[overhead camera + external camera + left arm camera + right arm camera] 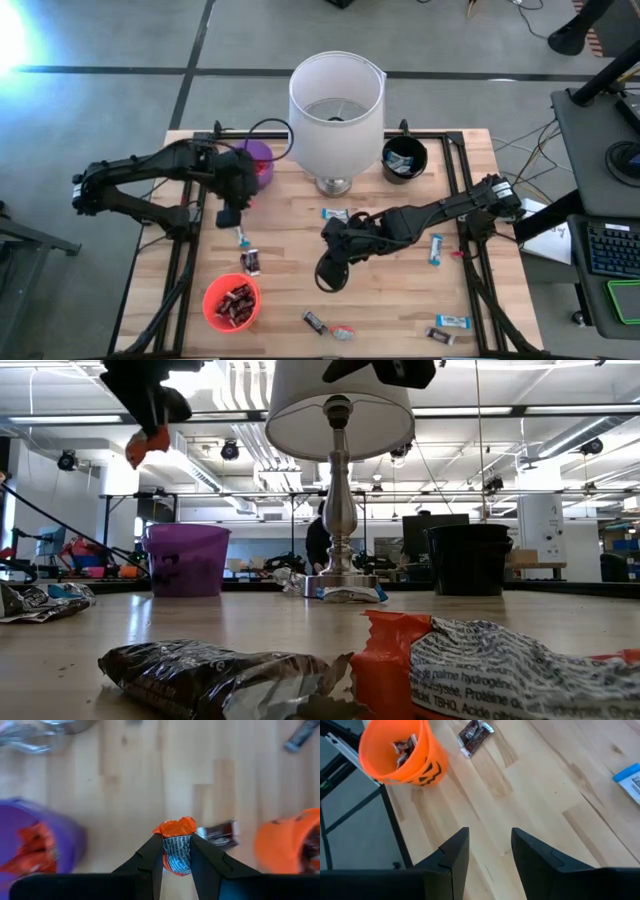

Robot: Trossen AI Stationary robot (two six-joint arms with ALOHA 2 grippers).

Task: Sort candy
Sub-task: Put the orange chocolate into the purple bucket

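Note:
My left gripper [176, 851] is shut on a red-orange wrapped candy [176, 832], high above the table beside the purple cup [260, 160], which holds red candies [35, 855]. In the low view that candy [140, 448] hangs at the upper left. My right gripper [490, 845] stands open over bare wood near the table's middle [330, 272], with nothing between its fingers. The orange cup [232, 302] holds dark candies, and the black cup [404, 158] holds a blue one. Loose candies lie flat on the table: blue [436, 248], dark [250, 262], red [342, 332]. My left gripper pinches the red-orange candy by its middle [176, 855] between its two fingers. The fingers slant down from above. The candy's crumpled orange end [175, 826] sticks out past the fingertips. The candy is lifted clear of the table.
A table lamp with a white shade [336, 100] stands at the far middle, between the purple and black cups. A dark candy [220, 832] lies under my left gripper, near the orange cup [295, 845]. Black frame rails [465, 190] run along the table's edges.

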